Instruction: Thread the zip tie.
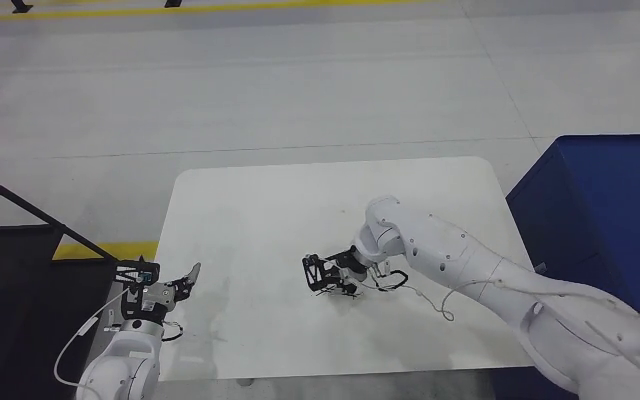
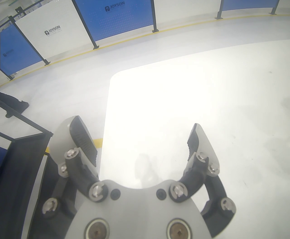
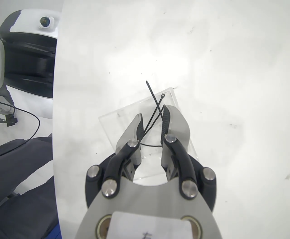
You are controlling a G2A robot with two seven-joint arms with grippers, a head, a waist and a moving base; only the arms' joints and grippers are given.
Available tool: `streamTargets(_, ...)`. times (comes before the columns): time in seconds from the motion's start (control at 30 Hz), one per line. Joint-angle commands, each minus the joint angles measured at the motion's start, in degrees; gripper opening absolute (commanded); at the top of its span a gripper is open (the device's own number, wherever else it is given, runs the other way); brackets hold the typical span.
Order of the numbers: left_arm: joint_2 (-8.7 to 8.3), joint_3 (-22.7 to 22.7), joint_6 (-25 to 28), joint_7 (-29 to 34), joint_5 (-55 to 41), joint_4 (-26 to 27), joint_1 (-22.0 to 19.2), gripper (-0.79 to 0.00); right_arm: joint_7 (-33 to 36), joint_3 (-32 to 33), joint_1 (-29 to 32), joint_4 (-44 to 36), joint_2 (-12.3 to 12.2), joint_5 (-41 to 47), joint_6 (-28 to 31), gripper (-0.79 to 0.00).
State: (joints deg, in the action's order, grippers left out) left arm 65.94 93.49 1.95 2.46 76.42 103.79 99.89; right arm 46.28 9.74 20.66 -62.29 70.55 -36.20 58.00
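Two claws: L gripper (image 2: pixel 136 123) wide, R gripper (image 3: pixel 153 112) narrow round zip tie (image 3: pixel 152 93); white table (image 1: pixel 260 220), blue barriers (image 2: pixel 117 18).

The top camera sits high on the robot and looks down and forward from afar. It takes in the whole bench (image 1: pixel 250 200), with the floor (image 1: pixel 300 80) beyond at 12 o'clock. The left wrist camera rides close behind the left claw (image 2: pixel 136 123) at the bench's 8 o'clock edge. It faces low across the bench toward its 10 o'clock corner and the floor past it. The right wrist camera sits just behind the right claw (image 3: pixel 153 112), facing steeply down, very near the bench's middle. The top view shares both patches.
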Motion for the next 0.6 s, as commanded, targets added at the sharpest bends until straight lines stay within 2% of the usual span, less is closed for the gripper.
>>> streamTargets(0.0, 0.00, 0.0, 0.0, 0.0, 0.0, 0.0, 0.0, 0.000, 0.0, 0.0, 0.2, 1.2, 1.0, -0.4, 0.0, -0.628)
streamTargets(0.17, 0.00, 0.0, 0.0, 0.0, 0.0, 0.0, 0.0, 0.000, 0.0, 0.0, 0.8, 4.3, 3.2, -1.5, 0.0, -0.637)
streamTargets(0.27, 0.00, 0.0, 0.0, 0.0, 0.0, 0.0, 0.0, 0.000, 0.0, 0.0, 1.2, 5.9, 4.4, -2.1, 0.0, -0.674)
streamTargets(0.3, 0.00, 0.0, 0.0, 0.0, 0.0, 0.0, 0.0, 0.000, 0.0, 0.0, 1.2, 6.5, 4.8, -2.3, 0.0, -0.693)
streamTargets(0.33, 0.00, 0.0, 0.0, 0.0, 0.0, 0.0, 0.0, 0.000, 0.0, 0.0, 1.2, 6.9, 5.2, -2.4, 0.0, -0.785)
streamTargets(0.57, 0.00, 0.0, 0.0, 0.0, 0.0, 0.0, 0.0, 0.000, 0.0, 0.0, 0.7, 8.6, 6.4, -1.9, 0.0, -0.785)
